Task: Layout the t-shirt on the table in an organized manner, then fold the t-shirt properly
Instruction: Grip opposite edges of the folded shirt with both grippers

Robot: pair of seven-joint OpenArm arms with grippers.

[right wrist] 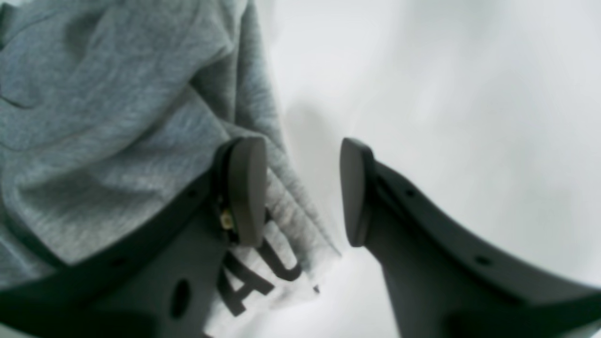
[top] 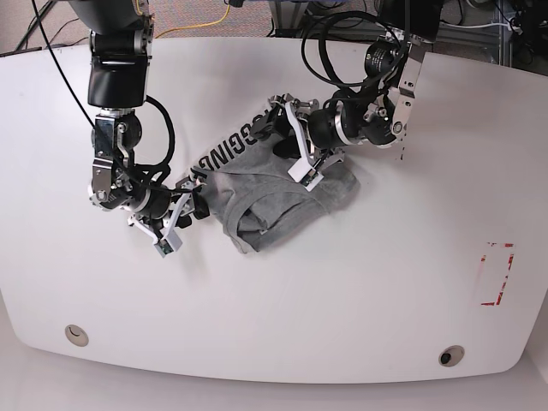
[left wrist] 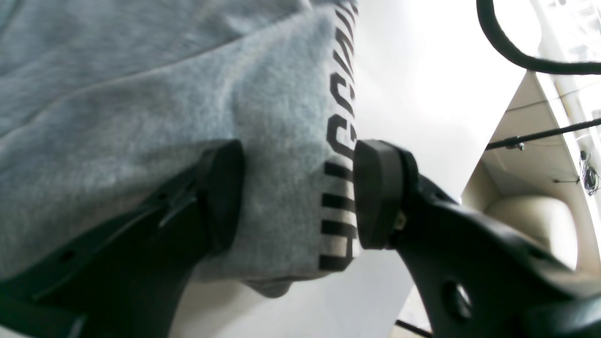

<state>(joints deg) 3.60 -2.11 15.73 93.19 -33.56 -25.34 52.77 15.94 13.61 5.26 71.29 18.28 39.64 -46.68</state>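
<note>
Left claw (left wrist: 298,192): black, jaws apart astride the lettered fold of the t-shirt (left wrist: 164,94), not clamped | right claw (right wrist: 300,192): jaws apart, one finger on the cloth edge, the other over bare surface (top: 282,317) | t-shirt: heather-grey, fleecy, rumpled heap between both claws, dark block lettering | surface: glossy white.

Folds hide most lettering on the bunched t-shirt (top: 274,193).
</note>
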